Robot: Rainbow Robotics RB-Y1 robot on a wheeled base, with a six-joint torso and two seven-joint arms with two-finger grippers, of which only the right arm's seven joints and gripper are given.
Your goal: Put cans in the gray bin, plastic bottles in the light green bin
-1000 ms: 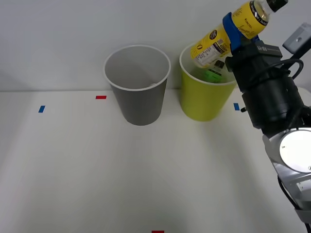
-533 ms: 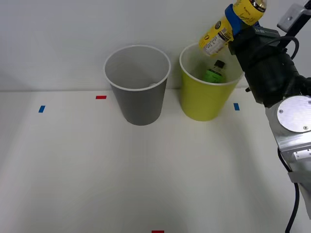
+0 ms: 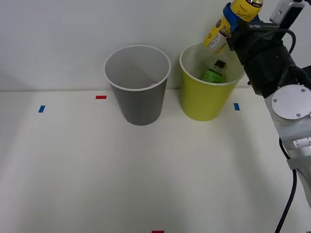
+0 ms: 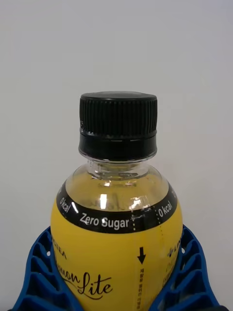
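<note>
Yellow bottle (image 3: 224, 28): black cap, label reading "Zero Sugar"; clamped at mid-body between the blue ribbed fingers (image 4: 34, 272) of the right pincer (image 3: 236, 20). Place: upper right of the front frame, tilted, base pointing down toward the opening of the green bin (image 3: 206, 104), above it and not touching.

Green bin: upper centre-right on the white worktop (image 3: 146, 170), upright. Holds one clear bottle with green label (image 3: 214, 73), lying against the inner wall.

Gray bin (image 3: 139, 102): just left of the green bin, near but apart; no cans seen inside.

Step in hand, by judgement: second bottle carried to its bin, release not yet made.

Next move calls for: parting the fingers right here, since the bottle's base is already over the opening, so that it falls inside, clear of the rim.
</note>
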